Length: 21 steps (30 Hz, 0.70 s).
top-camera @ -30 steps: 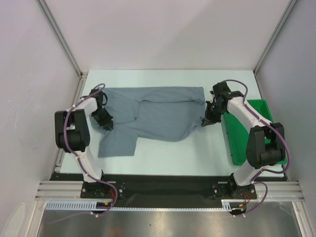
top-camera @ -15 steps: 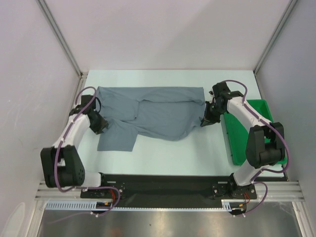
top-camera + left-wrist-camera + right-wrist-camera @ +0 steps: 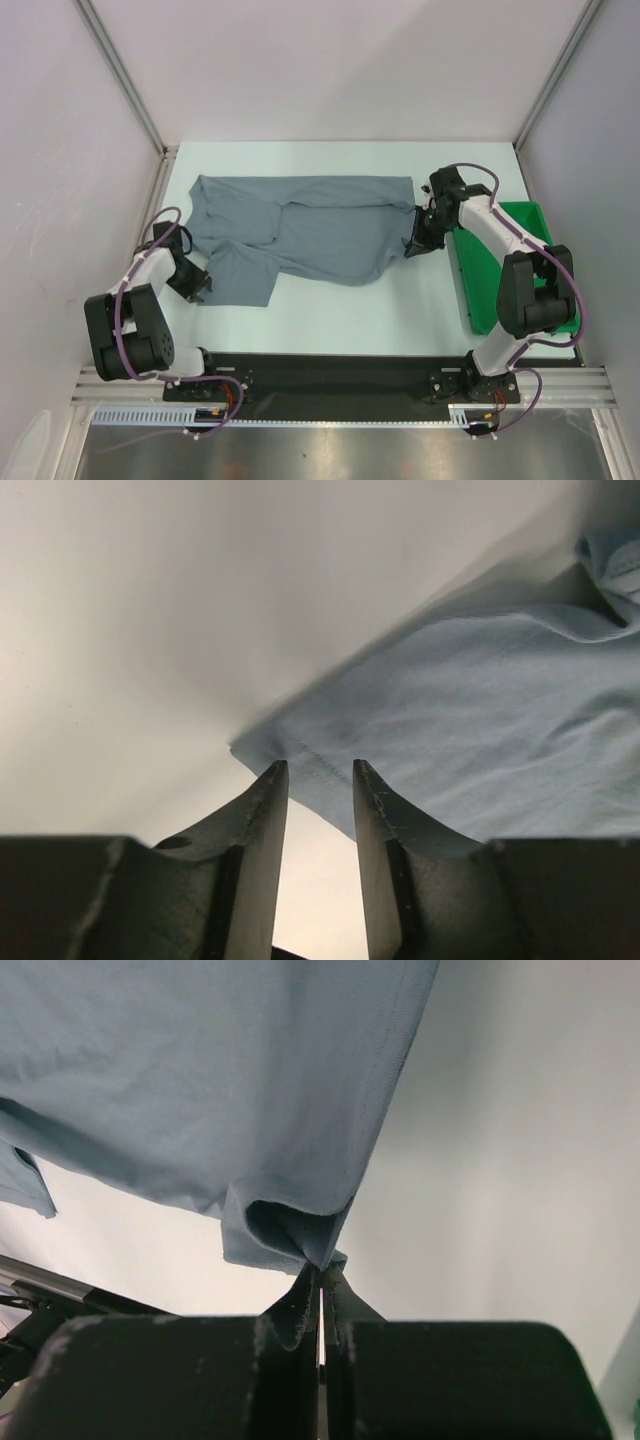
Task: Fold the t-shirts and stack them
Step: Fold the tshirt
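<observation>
One slate blue-grey t-shirt (image 3: pixel 320 225) lies spread and rumpled across the middle of the table. My left gripper (image 3: pixel 193 287) sits low by the shirt's near-left corner. In the left wrist view it (image 3: pixel 318 772) stands open, its fingertips just short of the stitched hem corner (image 3: pixel 262 748), with nothing between them. My right gripper (image 3: pixel 416 245) is at the shirt's right edge. The right wrist view shows it (image 3: pixel 322 1268) shut on a pinched fold of the t-shirt (image 3: pixel 200 1060), which rises from the tips.
A green plastic tray (image 3: pixel 510 270) stands at the right edge of the table, just beside the right arm. White walls close in the table on the left, back and right. The arm bases sit on a black rail along the near edge.
My left gripper opened off the shirt's left side and drew back toward the near-left corner. The shirt's left part shifted a little toward the back. The right gripper stayed put, still pinching.
</observation>
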Tool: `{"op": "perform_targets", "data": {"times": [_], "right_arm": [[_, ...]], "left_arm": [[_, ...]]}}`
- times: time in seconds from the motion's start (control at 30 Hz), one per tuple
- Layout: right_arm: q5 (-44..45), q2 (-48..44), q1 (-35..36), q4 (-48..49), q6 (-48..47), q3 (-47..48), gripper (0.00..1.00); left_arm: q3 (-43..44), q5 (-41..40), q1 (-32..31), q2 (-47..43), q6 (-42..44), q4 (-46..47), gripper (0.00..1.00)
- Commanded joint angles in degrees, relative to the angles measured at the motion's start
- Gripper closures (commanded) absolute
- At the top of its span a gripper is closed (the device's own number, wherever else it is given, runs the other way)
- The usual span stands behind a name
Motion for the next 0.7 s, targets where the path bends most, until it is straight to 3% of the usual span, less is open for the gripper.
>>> {"op": "perform_targets", "data": {"times": [0.0,0.67], "right_arm": [[-1.3,-0.3,0.0,-0.4,-1.2,1.9,1.0],[-0.9,-0.7,-0.9,-0.5,-1.2,1.3,1.0]], "left_arm": [[-1.6,-0.6,1.5,-1.3,-0.8,1.2,0.61],[-3.8,-3.1,4.7,-2.6,1.6,0.7,0.57]]}}
